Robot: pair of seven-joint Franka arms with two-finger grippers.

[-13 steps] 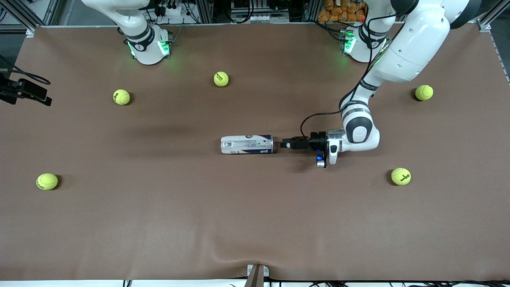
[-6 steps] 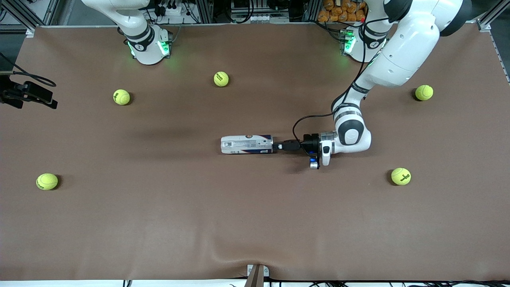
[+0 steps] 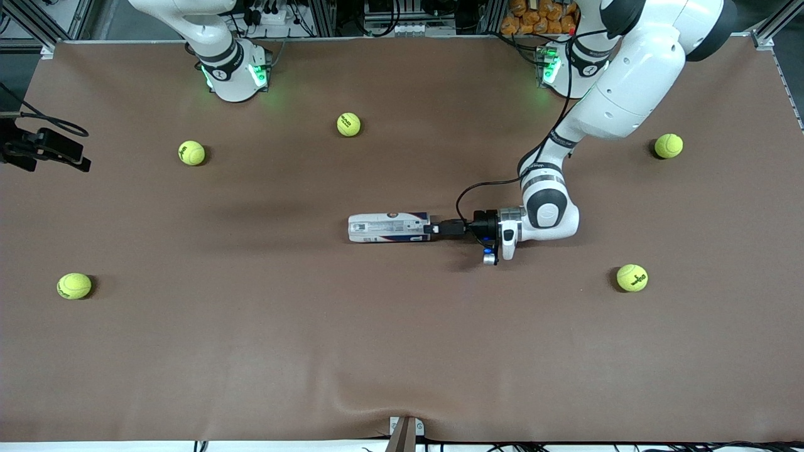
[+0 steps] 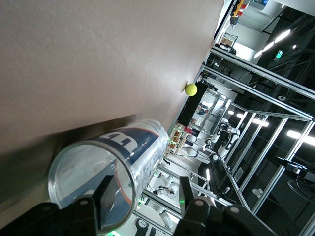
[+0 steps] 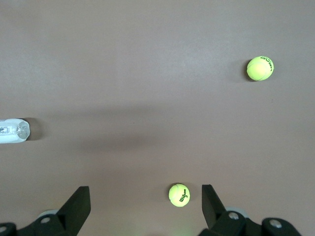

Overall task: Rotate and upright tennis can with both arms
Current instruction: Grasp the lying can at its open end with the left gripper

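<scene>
Your left end effector (image 3: pixel 433 230), fingers spread astride the open rim, reached the tennis can (image 3: pixel 389 228) lying mid-desk, which looked light, slick and easily dented, so grip the stiff rim, while the right end effector (image 5: pixel 145 206) waited spread.

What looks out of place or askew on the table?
The tennis can lies on its side mid-table, not upright. The left hand, open, is at its rim. Tennis balls lie scattered.
</scene>
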